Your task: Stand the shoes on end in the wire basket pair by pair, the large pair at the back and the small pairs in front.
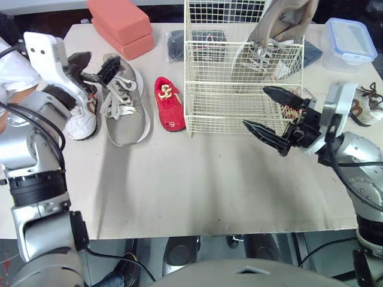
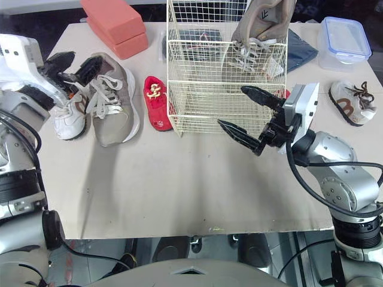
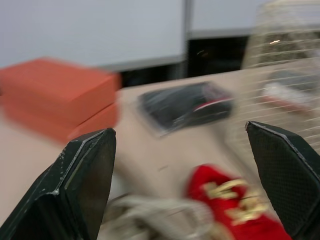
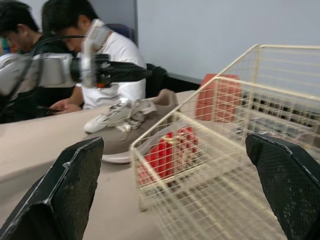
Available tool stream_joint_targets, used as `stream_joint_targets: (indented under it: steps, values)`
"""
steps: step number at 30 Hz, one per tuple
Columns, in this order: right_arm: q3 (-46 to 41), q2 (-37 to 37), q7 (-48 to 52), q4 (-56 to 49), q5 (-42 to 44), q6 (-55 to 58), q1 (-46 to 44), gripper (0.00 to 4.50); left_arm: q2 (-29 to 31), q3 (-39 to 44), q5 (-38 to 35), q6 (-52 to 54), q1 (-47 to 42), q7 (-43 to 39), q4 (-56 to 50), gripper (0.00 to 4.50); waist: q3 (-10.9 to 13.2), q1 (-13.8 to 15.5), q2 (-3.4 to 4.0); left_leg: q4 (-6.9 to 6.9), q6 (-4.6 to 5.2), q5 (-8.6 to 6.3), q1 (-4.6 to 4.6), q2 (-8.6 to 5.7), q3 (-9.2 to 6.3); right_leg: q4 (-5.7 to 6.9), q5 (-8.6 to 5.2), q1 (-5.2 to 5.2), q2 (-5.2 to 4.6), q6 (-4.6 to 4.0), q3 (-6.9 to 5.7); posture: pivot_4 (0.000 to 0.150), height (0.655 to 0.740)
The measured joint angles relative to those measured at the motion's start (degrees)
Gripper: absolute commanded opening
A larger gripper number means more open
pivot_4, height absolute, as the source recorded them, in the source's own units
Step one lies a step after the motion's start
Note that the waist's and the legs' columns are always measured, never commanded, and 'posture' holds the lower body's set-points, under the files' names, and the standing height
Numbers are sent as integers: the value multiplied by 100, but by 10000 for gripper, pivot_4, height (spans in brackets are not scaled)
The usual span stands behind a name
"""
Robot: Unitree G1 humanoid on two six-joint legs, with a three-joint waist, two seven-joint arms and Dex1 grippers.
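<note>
A cream wire basket (image 1: 230,89) stands at the table's back middle. One large beige shoe (image 1: 281,27) stands on end in its back right corner. Its partner (image 1: 124,101) lies flat on the table to the left, with a small white shoe (image 1: 81,122) beside it and a small red shoe (image 1: 169,103) right by the basket's left side. A small brown-and-white shoe (image 1: 366,106) lies far right. My left gripper (image 1: 93,67) hovers open over the far end of the flat large shoe. Just in front of the basket's right front corner my right gripper (image 1: 272,110) is open and empty.
Two stacked orange-red blocks (image 1: 119,24) and a black packaged item (image 1: 176,45) lie at the back left. A lidded plastic box (image 1: 348,42) and a blue cloth (image 1: 311,54) are at the back right. Two people (image 4: 75,55) sit beyond the table's left side.
</note>
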Motion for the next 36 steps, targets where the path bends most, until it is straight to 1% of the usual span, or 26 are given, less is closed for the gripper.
stream_joint_targets:
  steps: [5, 11, 15, 19, 26, 30, 34, 35, 36]
  values:
    - [24, 71, 11, -40, -115, -51, 164, 44815, 178, -7, 246, 119, -434, 64, 933, 45000, 3, -1, -16, 0, -1, 1, -1, 0, 0, 0, 0, -1, 0, 0, -1, 1500, 6860]
    - [25, 91, 109, -123, -245, -229, 373, 44815, 245, -137, 502, 319, -1144, -138, 2191, 45000, 2, -1, -20, 2, -1, 1, -1, -2, 1, 3, 0, -1, 0, 0, -4, 1500, 6860]
    - [39, 143, 114, -132, -315, -270, 382, 44815, 327, -509, 756, 586, -1660, -511, 3091, 45000, 1, -4, -25, 2, -2, 1, -1, -6, 1, 4, 0, -1, 2, 0, -9, 1500, 6860]
    - [81, 193, 95, -150, -379, -285, 405, 44815, 364, -835, 1137, 592, -2380, -920, 4157, 45000, 3, -3, -30, 2, -2, 1, -3, -9, 4, 2, 0, -2, 4, 0, -20, 1500, 6860]
    - [115, 296, 64, -211, -487, -301, 436, 44815, 476, -1578, 1928, 551, -3218, -1812, 5396, 45000, 3, -8, -31, 2, -2, 1, -2, -11, 8, 3, -1, -4, 4, 1, -26, 1500, 6860]
    - [133, 341, 62, -224, -567, -372, 458, 44815, 479, -1745, 2279, 495, -3600, -2007, 5993, 45000, 2, -10, -32, 3, -1, 1, -1, -9, 8, 5, -9, -4, 4, 15, -24, 1500, 6860]
    - [176, 372, 62, -225, -623, -389, 481, 45000, 500, -1860, 2506, 579, -3840, -2258, 6332, 34570, 2, -17, -32, 3, -1, 1, 1, -9, 10, 6, -9, -4, 4, 15, -22, 1500, 6860]
    - [177, 374, 62, -225, -628, -393, 481, 45000, 503, -1889, 2592, 615, -3865, -2370, 6373, 28951, 2, -26, -32, 3, -1, 1, 2, -8, 11, 7, -9, -4, 4, 15, -20, 1500, 6860]
    - [177, 376, 62, -225, -628, -396, 481, 45000, 511, -1973, 2670, 621, -3872, -2486, 6404, 25241, 2, -36, -32, 3, -1, 1, 4, -9, 12, 8, -9, -4, 4, 15, -18, 1500, 6860]
